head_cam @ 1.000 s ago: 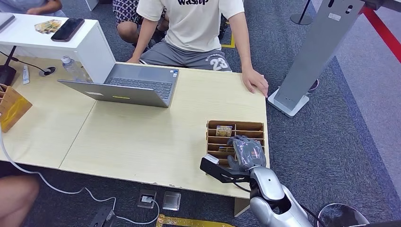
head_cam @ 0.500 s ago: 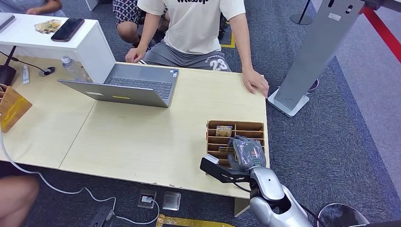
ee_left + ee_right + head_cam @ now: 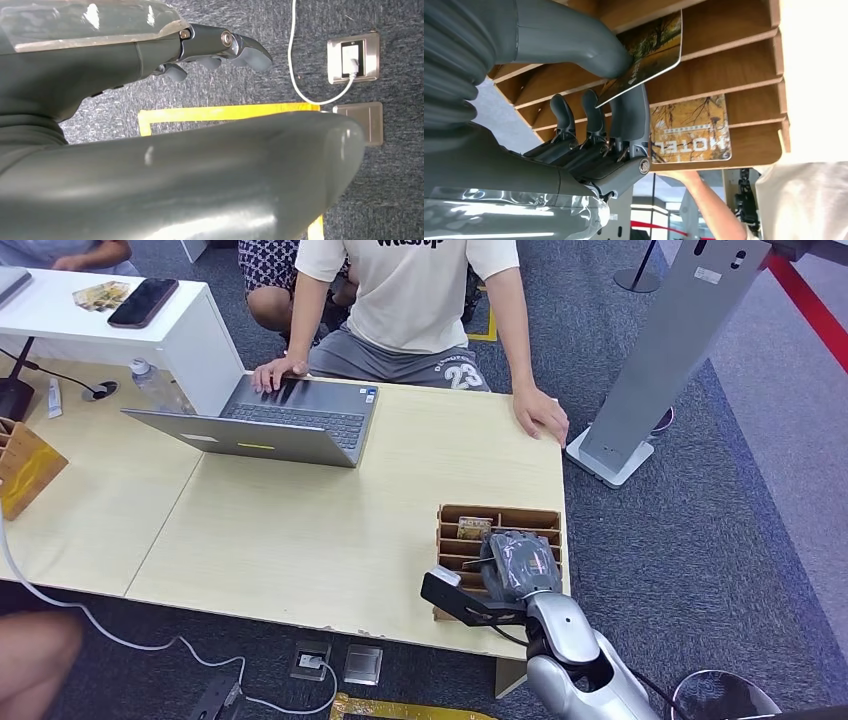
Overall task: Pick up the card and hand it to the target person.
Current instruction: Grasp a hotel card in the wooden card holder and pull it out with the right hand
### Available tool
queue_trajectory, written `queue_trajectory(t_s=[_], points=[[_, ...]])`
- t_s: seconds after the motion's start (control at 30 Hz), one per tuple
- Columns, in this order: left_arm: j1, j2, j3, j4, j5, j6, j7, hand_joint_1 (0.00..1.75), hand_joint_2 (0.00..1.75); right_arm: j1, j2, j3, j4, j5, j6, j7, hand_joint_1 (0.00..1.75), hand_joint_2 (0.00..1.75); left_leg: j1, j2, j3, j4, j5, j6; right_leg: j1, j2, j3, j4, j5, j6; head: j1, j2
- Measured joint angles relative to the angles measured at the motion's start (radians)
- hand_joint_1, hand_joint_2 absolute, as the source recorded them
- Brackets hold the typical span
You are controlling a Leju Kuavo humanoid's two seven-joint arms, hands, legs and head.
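A wooden slotted card holder (image 3: 500, 514) stands near the table's front right corner. My right hand (image 3: 520, 565) reaches into it. Close up, the thumb and a finger of that hand (image 3: 584, 145) pinch a card (image 3: 656, 42) printed with an autumn landscape, its corner tilted out of a slot of the holder (image 3: 734, 65). A second card marked HOTEL (image 3: 689, 131) lies in a neighbouring slot and is also visible from above as a small card (image 3: 473, 527). The target person (image 3: 410, 300) sits across the table. My left hand (image 3: 215, 45) hangs over the carpet, fingers apart, holding nothing.
An open laptop (image 3: 270, 425) sits mid-table with one of the person's hands (image 3: 275, 370) on its keyboard; their other hand (image 3: 542, 412) rests at the table's far right edge. A white box (image 3: 110, 320) with a phone, a bottle (image 3: 155, 385) and a grey stand (image 3: 660, 360) are nearby.
The card holder has shifted a little toward me with my right hand in it. The person's hand has moved from the lap onto the laptop keyboard.
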Motion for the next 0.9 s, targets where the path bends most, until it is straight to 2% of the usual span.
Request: queue_trajectory(t_s=[0.5, 0.73, 0.9], points=[[0.000, 0.000, 0.000, 0.000, 0.000, 0.000, 0.001, 0.00, 0.00, 0.002, 0.002, 0.000, 0.001, 0.000, 0.000, -0.002, 1.30, 1.75, 0.000, 0.000, 0.000, 0.000, 0.000, 0.000, 0.000, 0.000, 0.000, 0.000, 0.000, 0.000, 0.000, 0.000], [0.000, 0.000, 0.000, 0.000, -0.003, 0.000, 0.001, 0.00, 0.00, 0.003, 0.001, 0.000, 0.001, -0.001, 0.000, -0.001, 1.38, 1.75, 0.000, 0.000, 0.000, 0.000, 0.000, 0.000, 0.000, 0.000, 0.000, 0.000, 0.000, 0.000, 0.000, 0.000], [0.000, 0.000, 0.000, 0.000, -0.005, 0.001, 0.000, 0.00, 0.00, 0.003, 0.001, 0.000, 0.001, -0.001, -0.001, -0.001, 1.36, 1.75, 0.000, 0.000, 0.000, 0.000, 0.000, 0.000, 0.000, 0.000, 0.000, 0.000, 0.000, 0.000, 0.000, 0.000]])
